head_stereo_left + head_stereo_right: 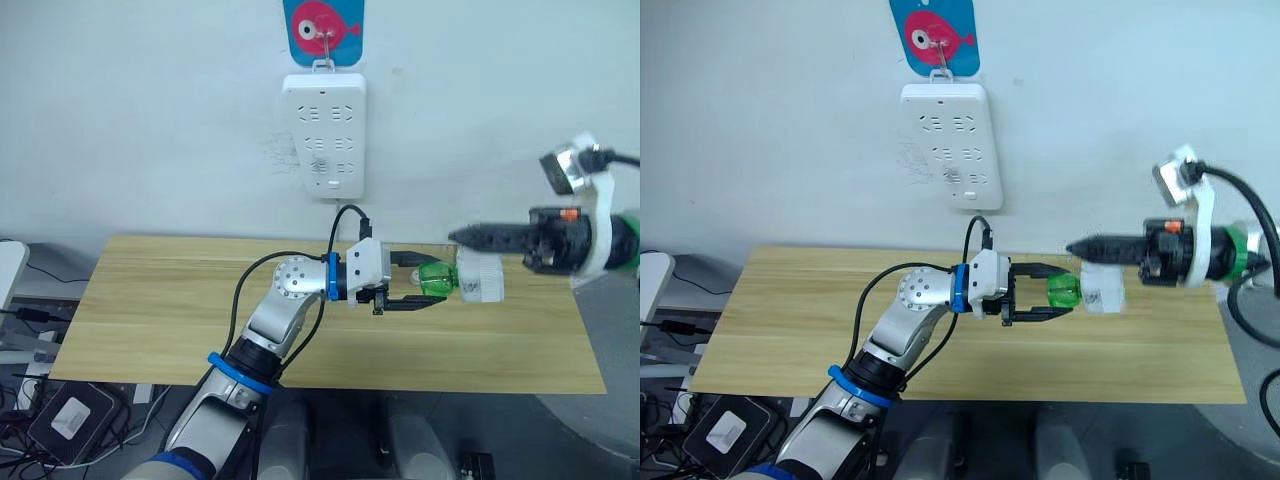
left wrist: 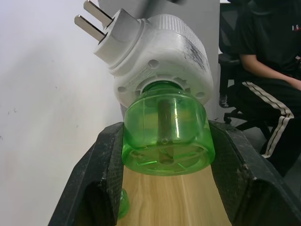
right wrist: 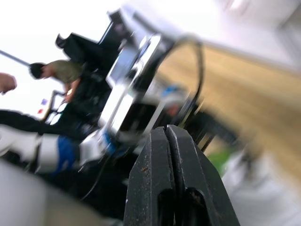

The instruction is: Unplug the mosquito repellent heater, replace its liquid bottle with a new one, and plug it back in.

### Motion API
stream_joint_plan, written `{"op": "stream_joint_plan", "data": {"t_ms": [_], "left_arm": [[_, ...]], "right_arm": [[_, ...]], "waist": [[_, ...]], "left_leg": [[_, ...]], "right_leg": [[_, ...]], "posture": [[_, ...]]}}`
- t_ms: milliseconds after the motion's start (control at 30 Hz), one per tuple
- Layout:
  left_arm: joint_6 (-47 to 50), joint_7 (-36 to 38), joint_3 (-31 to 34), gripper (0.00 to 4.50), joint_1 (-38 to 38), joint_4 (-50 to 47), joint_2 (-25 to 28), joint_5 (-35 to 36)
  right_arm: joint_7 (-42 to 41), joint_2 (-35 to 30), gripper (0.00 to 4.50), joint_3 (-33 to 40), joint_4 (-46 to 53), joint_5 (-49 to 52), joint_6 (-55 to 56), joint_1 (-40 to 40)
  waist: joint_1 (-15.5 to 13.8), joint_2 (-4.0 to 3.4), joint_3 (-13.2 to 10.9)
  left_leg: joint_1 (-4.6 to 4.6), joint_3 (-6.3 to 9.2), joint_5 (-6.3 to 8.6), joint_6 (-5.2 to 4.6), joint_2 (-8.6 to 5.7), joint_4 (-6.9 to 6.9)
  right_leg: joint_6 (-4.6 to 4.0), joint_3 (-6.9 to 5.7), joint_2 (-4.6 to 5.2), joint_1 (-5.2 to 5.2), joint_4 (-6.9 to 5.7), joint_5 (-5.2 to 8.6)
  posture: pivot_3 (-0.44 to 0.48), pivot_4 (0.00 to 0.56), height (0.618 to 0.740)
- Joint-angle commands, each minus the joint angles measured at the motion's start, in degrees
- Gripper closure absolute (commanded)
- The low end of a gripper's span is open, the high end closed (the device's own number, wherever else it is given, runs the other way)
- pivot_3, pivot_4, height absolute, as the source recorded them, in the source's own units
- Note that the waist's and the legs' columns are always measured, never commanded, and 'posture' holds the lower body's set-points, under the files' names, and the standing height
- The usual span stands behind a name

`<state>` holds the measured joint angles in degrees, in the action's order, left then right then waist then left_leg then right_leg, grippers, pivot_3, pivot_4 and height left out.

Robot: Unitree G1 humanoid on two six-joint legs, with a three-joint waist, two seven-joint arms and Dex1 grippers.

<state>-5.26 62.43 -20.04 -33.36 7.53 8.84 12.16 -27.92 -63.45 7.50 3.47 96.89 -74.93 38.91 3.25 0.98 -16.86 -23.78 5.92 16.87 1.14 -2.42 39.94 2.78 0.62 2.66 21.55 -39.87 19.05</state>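
My left gripper [image 1: 440, 280] is shut on the green liquid bottle [image 1: 432, 277], held sideways over the table. The bottle's neck sits in the white mosquito repellent heater [image 1: 482, 280], which hangs off the bottle with its plug prongs [image 2: 94, 21] bare in the air. A dark wick runs up inside the bottle [image 2: 164, 136]. My right gripper [image 1: 455, 236] is shut with nothing between its fingers, and its tip is just above the heater. A scrap of a second green thing [image 2: 123, 202] lies on the table under my left finger. Whether it is the new one I cannot tell.
The white power strip [image 1: 323, 135] hangs on the wall above the wooden table [image 1: 170, 320], its sockets unoccupied. A seated person in dark clothes [image 2: 268, 70] is off to the side. Cables and boxes lie on the floor at the left.
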Motion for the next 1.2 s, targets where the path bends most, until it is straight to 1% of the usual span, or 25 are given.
{"op": "stream_joint_plan", "data": {"t_ms": [33,200,433,567,633,800,900,1033,1133,1200], "left_arm": [[-0.35,0.57,-0.59,2.25,0.47,-2.58,-0.25,0.93],[0.18,0.48,-0.70,2.25,0.63,-3.29,-0.44,1.02],[1.01,0.52,-0.55,2.25,1.18,-4.46,-0.19,1.43],[1.37,0.37,-0.60,2.25,1.32,-4.88,-0.12,1.72],[1.47,0.26,-0.54,2.25,1.36,-4.95,-0.09,1.66],[1.30,-2.92,0.16,2.25,0.46,-2.95,-0.28,-0.67],[0.93,-4.69,0.27,2.25,-0.26,-1.14,0.09,-2.53],[0.65,-4.50,-0.31,2.25,-0.16,-0.48,0.56,-3.41],[0.86,-3.67,-0.80,2.25,0.19,-0.71,0.66,-3.32],[1.24,-3.11,-1.10,2.25,0.31,-1.03,0.59,-2.83]], "right_arm": [[-6.52,0.02,4.44,-1.58,-0.01,-8.86,-0.38,0.25],[-16.50,-1.42,4.44,-4.40,3.79,-21.14,2.36,-5.22],[-21.22,0.72,4.44,-7.65,1.75,-38.12,11.60,-8.83],[-22.55,2.23,4.44,-6.54,1.62,-40.77,11.59,-9.63],[-23.28,2.47,4.44,-5.78,2.22,-40.75,10.64,-10.03],[-25.84,0.39,4.44,-1.26,9.53,-35.87,5.49,-16.75],[-24.72,0.33,4.44,3.83,15.19,-29.09,0.71,-20.72],[-17.89,3.06,4.44,7.70,16.55,-20.04,-3.52,-19.49],[-10.29,5.53,4.44,8.29,13.62,-14.25,-4.31,-15.70],[-6.03,6.96,4.44,8.06,10.97,-12.29,-4.17,-12.78]], "waist": [[-0.14,-0.01,0.01],[-0.51,-0.02,0.01],[-0.46,-0.06,0.04],[-0.40,-0.07,0.04],[-0.38,-0.07,0.04],[-0.67,-0.06,0.04],[-0.91,-0.05,0.03],[-0.67,-0.04,0.03],[-0.49,-0.05,0.03],[-0.28,-0.05,0.03]], "left_leg": [[-0.01,-0.01,0.00,0.01,0.00,-0.03],[-0.17,-0.06,-0.01,0.02,-0.05,-0.03],[-0.10,-0.16,-0.03,0.04,-0.05,0.02],[-0.08,-0.20,-0.06,0.07,-0.04,0.03],[-0.08,-0.20,-0.06,0.07,-0.04,0.02],[-0.11,-0.12,-0.06,0.07,-0.04,-0.02],[-0.12,-0.16,-0.05,0.05,-0.07,0.01],[-0.08,-0.22,-0.05,0.04,-0.06,0.06],[-0.07,-0.22,-0.06,-0.12,-0.05,0.05],[-0.07,-0.24,-0.07,-0.13,-0.05,0.06]], "right_leg": [[0.00,0.02,0.00,0.03,0.00,0.00],[0.00,0.02,0.06,0.19,0.00,0.00],[0.01,0.06,0.11,0.23,-0.11,-0.01],[0.01,0.07,0.11,0.24,-0.12,-0.02],[0.01,0.06,0.11,0.24,-0.12,-0.02],[0.01,-0.02,0.11,0.24,-0.11,-0.02],[0.01,0.00,0.14,0.23,-0.11,-0.02],[0.03,0.03,0.14,0.19,-0.11,-0.12],[0.03,0.04,0.14,0.19,-0.11,-0.16],[0.04,0.07,0.14,0.19,-0.11,-0.18]], "posture": [[-0.110,0.246,0.740],[-0.098,0.245,0.740],[-0.091,0.242,0.740],[-0.092,0.247,0.740],[-0.093,0.250,0.740],[-0.091,0.255,0.740],[-0.093,0.263,0.740],[-0.099,0.266,0.740],[-0.110,0.268,0.740],[-0.110,0.268,0.740]]}}
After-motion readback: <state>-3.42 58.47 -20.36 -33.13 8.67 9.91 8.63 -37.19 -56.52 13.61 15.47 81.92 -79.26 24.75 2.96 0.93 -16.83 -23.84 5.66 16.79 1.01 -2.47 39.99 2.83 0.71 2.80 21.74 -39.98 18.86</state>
